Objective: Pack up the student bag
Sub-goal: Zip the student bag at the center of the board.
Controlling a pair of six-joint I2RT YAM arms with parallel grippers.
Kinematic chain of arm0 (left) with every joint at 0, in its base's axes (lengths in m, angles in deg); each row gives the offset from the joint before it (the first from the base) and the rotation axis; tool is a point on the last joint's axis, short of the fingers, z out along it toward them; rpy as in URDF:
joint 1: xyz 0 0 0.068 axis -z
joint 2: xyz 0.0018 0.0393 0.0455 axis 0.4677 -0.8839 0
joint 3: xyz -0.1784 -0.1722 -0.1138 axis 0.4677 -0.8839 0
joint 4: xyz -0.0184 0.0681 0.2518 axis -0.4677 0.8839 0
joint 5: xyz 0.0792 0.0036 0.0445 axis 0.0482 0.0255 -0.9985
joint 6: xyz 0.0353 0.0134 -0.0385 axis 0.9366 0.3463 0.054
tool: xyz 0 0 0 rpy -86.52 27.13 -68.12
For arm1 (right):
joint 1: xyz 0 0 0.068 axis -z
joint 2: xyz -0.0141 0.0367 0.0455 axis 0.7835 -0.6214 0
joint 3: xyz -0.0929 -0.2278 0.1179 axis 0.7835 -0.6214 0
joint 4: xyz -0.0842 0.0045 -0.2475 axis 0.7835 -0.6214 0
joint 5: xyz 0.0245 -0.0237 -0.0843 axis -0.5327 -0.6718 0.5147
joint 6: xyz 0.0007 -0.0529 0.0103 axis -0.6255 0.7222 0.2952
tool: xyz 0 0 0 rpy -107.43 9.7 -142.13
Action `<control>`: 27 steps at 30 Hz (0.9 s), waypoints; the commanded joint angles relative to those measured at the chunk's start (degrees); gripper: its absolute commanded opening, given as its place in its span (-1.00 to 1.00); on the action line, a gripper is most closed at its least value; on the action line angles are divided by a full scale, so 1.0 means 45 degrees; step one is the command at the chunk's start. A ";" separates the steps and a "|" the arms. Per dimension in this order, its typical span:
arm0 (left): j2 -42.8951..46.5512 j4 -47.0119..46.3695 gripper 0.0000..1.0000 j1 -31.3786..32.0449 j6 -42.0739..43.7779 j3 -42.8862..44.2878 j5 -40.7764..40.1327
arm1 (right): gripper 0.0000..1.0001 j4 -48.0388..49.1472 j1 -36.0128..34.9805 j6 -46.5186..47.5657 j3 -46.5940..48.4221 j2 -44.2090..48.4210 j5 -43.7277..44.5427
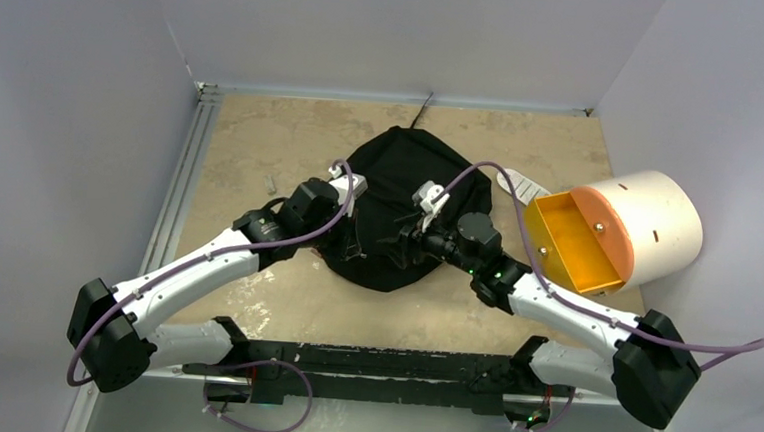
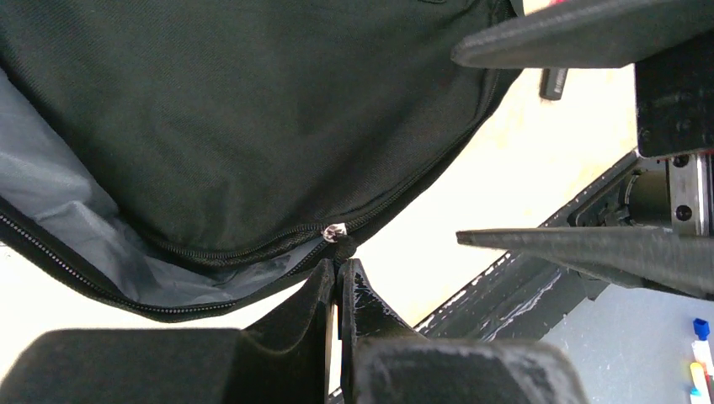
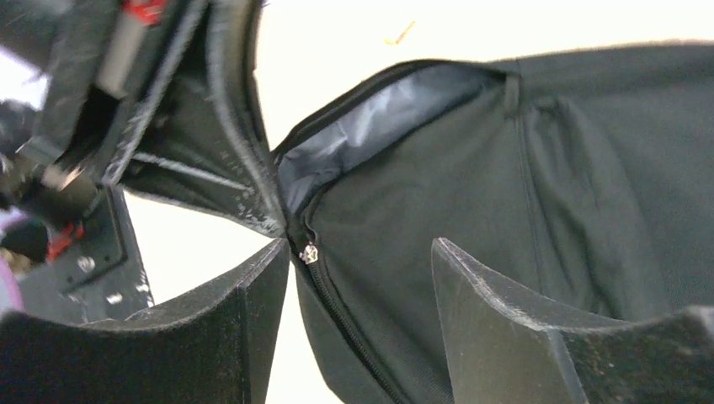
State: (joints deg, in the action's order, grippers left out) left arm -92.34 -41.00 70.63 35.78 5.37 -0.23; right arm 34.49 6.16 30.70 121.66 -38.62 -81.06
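Left gripper (image 2: 338, 278) clamps zip pull (image 2: 335, 232) of bag (image 2: 253, 126); right gripper (image 3: 360, 257) open, pull just beside at its 9 o'clock.

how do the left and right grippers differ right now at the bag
The left gripper is pinched shut on the zipper pull; the right gripper stands open, holding nothing. The left gripper's tips sit at the edge of the student bag's opening; the right gripper's fingers spread over its black outer fabric. Both are black, two-fingered and close to the same zipper.
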 commanded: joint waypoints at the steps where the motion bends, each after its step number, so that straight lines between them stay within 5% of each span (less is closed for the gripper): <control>1: 0.0582 -0.0082 -1.00 -0.0095 -0.0546 -0.0177 -0.0701 | 0.27 0.1684 -0.0069 0.5360 0.0175 0.0382 -0.2929; 9: 0.0661 -0.0006 -1.00 -0.0098 -0.1157 -0.0361 -0.0964 | 0.31 -0.4825 -0.0063 1.2669 0.2369 -0.1011 -0.5100; 21: 0.0626 -0.0059 -1.00 -0.0088 -0.1219 -0.0349 -0.0917 | 0.27 -0.4526 -0.0388 1.3365 0.2685 -0.2351 -0.5384; 27: 0.0645 -0.0071 -1.00 -0.0102 -0.1234 -0.0359 -0.0858 | -0.09 -0.4509 -0.0750 1.3210 0.2898 -0.3194 -0.4596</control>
State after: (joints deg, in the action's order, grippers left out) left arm -90.92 -39.91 70.63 30.86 3.60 -3.57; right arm 13.62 3.75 89.56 132.11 -51.82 -102.68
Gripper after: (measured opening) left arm 0.011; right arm 0.523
